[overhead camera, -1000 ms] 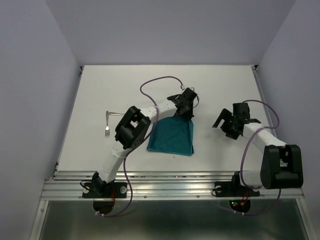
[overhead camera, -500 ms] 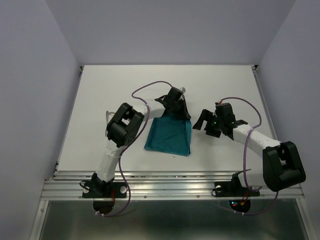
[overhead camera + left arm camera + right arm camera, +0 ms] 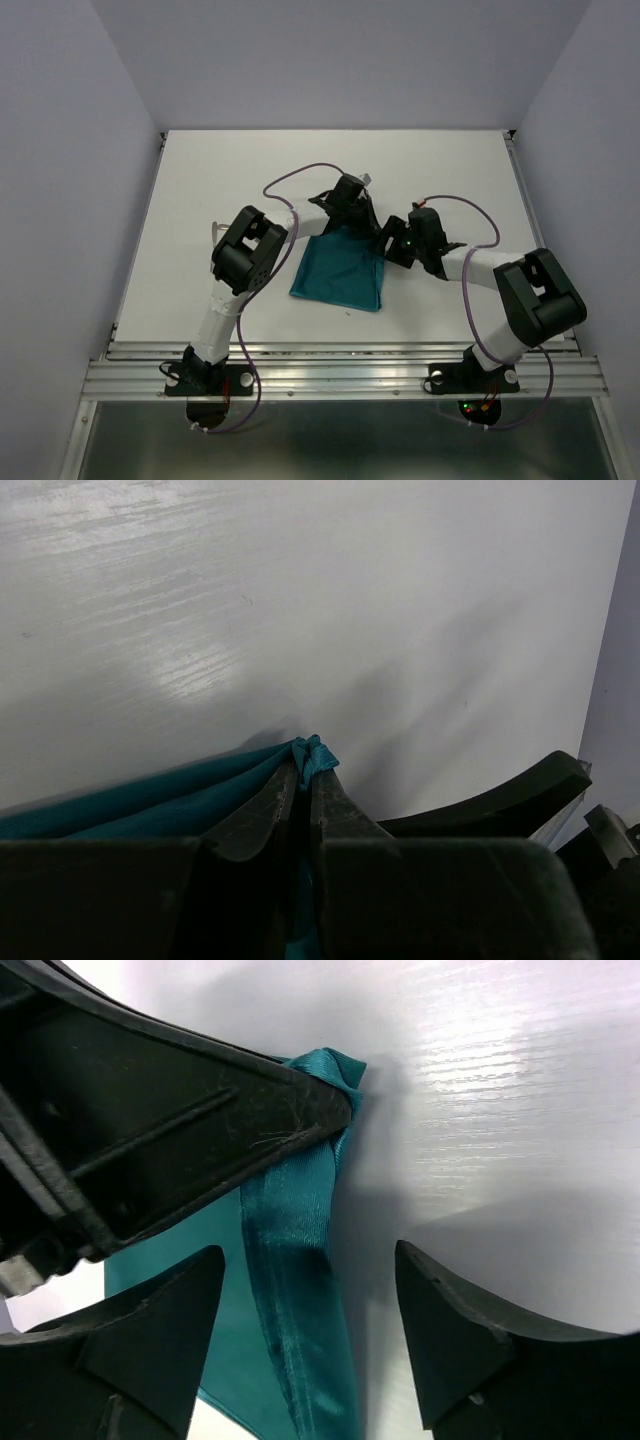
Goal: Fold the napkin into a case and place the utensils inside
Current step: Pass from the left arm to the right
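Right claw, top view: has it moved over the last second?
Yes. The right claw has swung left across the white table, to the right edge of the teal cloth napkin.

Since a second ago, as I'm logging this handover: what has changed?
The right arm swung left; the right arm's fingers now straddle, open, the far right corner of the teal cloth napkin. The left arm's fingers dragged that corner slightly left and stayed pinched on it.

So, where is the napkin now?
Top view: the napkin lies mid-table, its far right corner pinched by the left gripper, the right gripper open alongside.
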Tool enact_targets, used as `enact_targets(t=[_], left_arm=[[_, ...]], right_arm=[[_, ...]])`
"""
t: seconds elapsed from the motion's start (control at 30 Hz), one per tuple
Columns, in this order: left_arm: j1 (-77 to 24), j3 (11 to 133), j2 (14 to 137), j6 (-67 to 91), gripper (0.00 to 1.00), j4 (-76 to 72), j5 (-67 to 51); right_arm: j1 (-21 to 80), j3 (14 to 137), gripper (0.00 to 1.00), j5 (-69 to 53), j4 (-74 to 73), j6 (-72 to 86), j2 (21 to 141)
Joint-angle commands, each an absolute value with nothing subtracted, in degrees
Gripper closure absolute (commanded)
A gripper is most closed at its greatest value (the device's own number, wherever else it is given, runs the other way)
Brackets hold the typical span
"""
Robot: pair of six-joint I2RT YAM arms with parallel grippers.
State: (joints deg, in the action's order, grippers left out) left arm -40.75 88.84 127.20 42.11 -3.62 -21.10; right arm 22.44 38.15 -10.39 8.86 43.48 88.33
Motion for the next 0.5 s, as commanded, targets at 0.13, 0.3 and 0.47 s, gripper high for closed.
enact_targets(t=[0.13, 0.3, 0.47], left_arm=[[-40.25, 88.24, 122.61, 43.42, 1.0, -5.45, -22.41], [-40.17, 88.24, 122.87, 43.68, 1.0, -5.45, -22.41], [-40.17, 88.33, 122.96, 43.86, 1.0, -5.71, -22.67]], right_arm=[[23.47, 35.42, 0.32, -5.36, 20.74, 50.45, 92.01], [23.99, 37.09, 0.47, -3.61, 20.39, 50.62, 93.86], [23.99, 38.14, 0.55, -2.73, 20.57, 50.45, 96.06]])
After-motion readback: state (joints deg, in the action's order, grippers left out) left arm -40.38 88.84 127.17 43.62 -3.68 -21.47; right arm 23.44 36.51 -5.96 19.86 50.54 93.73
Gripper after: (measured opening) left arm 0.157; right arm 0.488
